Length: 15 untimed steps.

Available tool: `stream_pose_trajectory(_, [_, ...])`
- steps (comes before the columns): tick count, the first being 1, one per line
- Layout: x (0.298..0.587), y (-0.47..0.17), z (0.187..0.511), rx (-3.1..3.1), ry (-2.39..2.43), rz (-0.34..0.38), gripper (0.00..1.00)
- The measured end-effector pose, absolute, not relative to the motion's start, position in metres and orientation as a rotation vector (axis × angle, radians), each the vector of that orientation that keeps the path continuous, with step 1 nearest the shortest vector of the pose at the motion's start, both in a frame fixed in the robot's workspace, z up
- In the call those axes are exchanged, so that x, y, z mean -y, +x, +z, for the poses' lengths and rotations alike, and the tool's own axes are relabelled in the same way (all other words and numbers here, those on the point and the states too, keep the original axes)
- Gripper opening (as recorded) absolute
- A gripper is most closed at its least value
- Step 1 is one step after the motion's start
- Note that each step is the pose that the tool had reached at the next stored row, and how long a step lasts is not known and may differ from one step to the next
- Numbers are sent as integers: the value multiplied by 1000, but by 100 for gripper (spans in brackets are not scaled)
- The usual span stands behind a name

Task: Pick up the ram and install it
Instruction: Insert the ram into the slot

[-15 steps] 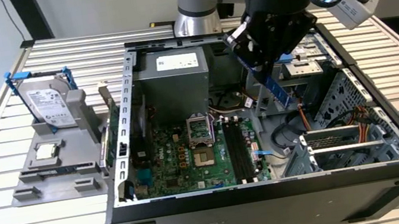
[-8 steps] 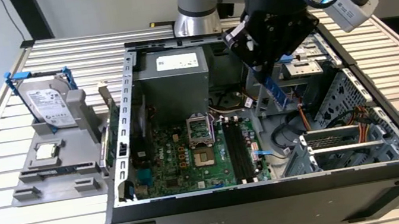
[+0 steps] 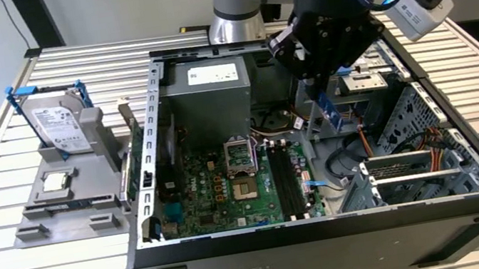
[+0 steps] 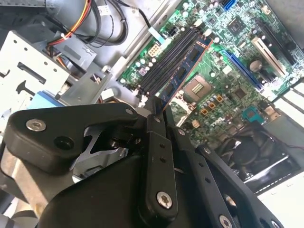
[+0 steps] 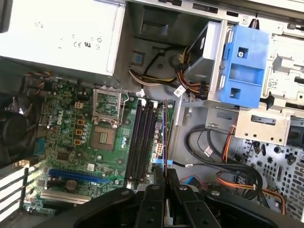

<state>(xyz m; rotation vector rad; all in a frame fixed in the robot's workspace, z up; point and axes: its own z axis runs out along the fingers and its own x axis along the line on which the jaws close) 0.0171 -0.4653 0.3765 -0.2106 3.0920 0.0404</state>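
One ram (image 3: 330, 108) stick hangs on end, pinched by its upper end in the tool (image 3: 316, 80) — inside the open computer case (image 3: 143, 166), above the green motherboard (image 3: 220, 195). Seen in the first wrist view, its thin edge runs alongside the black memory slots (image 5: 141, 142) — not yet seated.

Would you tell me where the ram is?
In the exterior view, the ram hangs from the gripper inside the computer case, above and to the right of the black memory slots.
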Motion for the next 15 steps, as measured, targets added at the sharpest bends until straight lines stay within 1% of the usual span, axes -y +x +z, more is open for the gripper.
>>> stream_pose_trajectory(15, [465,17,376,-3097,-97,38,0])
